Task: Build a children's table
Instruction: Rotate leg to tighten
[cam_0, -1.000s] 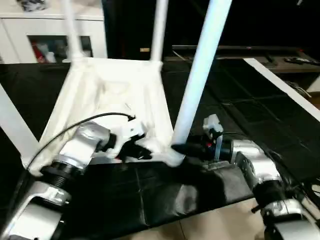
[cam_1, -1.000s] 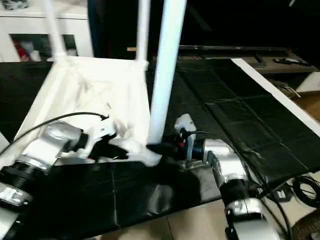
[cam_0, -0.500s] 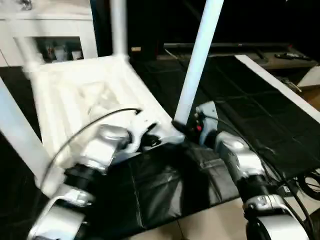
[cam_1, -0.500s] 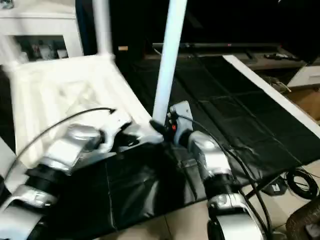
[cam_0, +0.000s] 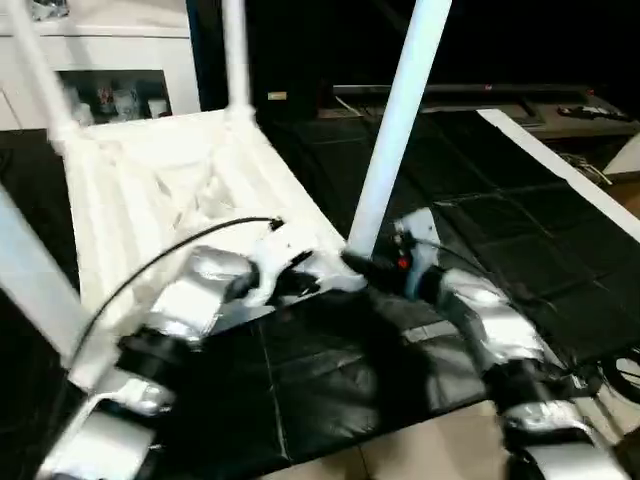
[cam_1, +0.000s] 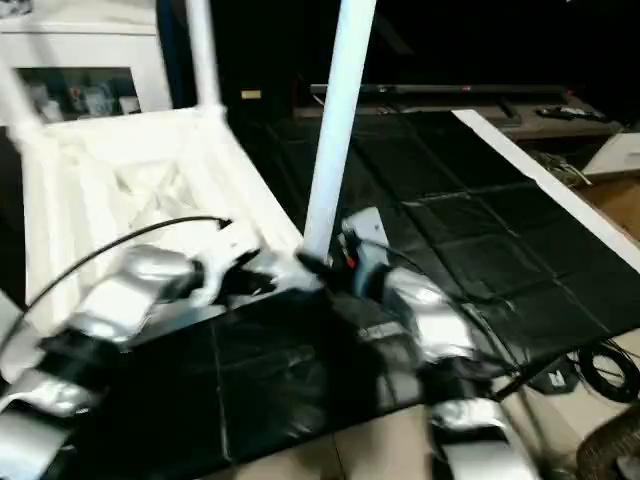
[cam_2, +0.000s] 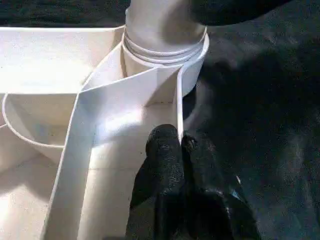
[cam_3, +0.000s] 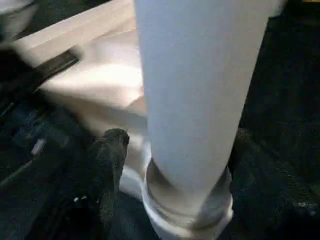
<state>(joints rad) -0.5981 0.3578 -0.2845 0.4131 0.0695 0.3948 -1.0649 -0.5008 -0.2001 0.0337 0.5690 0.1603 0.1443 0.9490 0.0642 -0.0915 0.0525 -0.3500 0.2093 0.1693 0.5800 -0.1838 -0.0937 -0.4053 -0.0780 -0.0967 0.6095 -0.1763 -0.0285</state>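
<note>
Children's table (cam_0: 170, 190) lying upside down on black mat (cam_0: 520, 230), legs pointing up. Left gripper (cam_2: 181, 141) pinching thin side wall of tabletop, fingers closed on it, just short of corner socket. Right gripper (cam_3: 172, 150) straddling nearest leg (cam_0: 395, 130) at its base, fingers spread either side, not clamping.

Your right gripper (cam_0: 362, 268) hemmed by upright leg (cam_0: 395, 125), bare black mat (cam_0: 520, 240) on its right, ribbed tabletop (cam_0: 180, 190) blocking its left
</note>
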